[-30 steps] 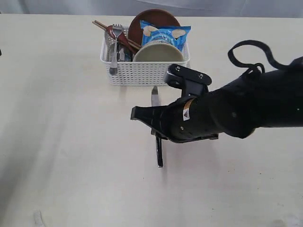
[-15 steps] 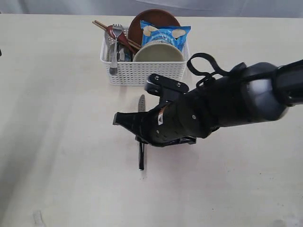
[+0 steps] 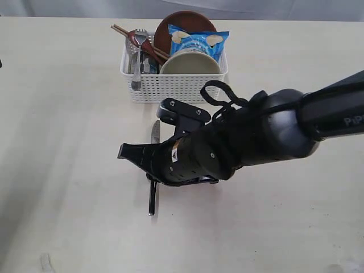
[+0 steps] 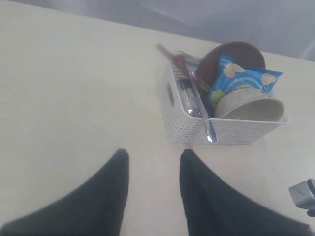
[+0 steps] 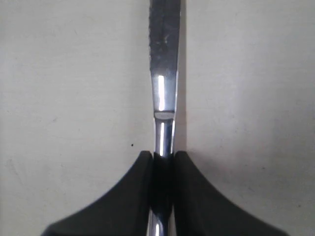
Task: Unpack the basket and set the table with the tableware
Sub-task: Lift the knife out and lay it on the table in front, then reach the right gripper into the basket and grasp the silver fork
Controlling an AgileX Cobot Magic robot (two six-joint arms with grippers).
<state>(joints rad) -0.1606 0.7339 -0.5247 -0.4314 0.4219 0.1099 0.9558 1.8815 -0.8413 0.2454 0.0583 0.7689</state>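
My right gripper (image 3: 153,177) is shut on the handle of a steel knife (image 3: 154,132), which it holds low over the table (image 3: 62,148) in front of the basket (image 3: 170,89). In the right wrist view the knife (image 5: 164,59) runs straight out from between the closed fingers (image 5: 140,169). The white basket holds a pale bowl (image 3: 190,63), a brown plate (image 3: 183,20), a fork (image 3: 137,63), a wooden spoon (image 3: 140,40) and chopsticks (image 3: 121,29). My left gripper (image 4: 152,158) is open over bare table, short of the basket (image 4: 187,125), and is out of the exterior view.
A blue chip bag (image 3: 199,41) leans on the bowl inside the basket. The right arm's dark bulk (image 3: 256,139) stretches across the table from the right. A grey cloth edge (image 3: 318,8) runs along the far side.
The right gripper has carried the knife leftward and toward the table's near side, away from the basket. The basket's contents have not moved.
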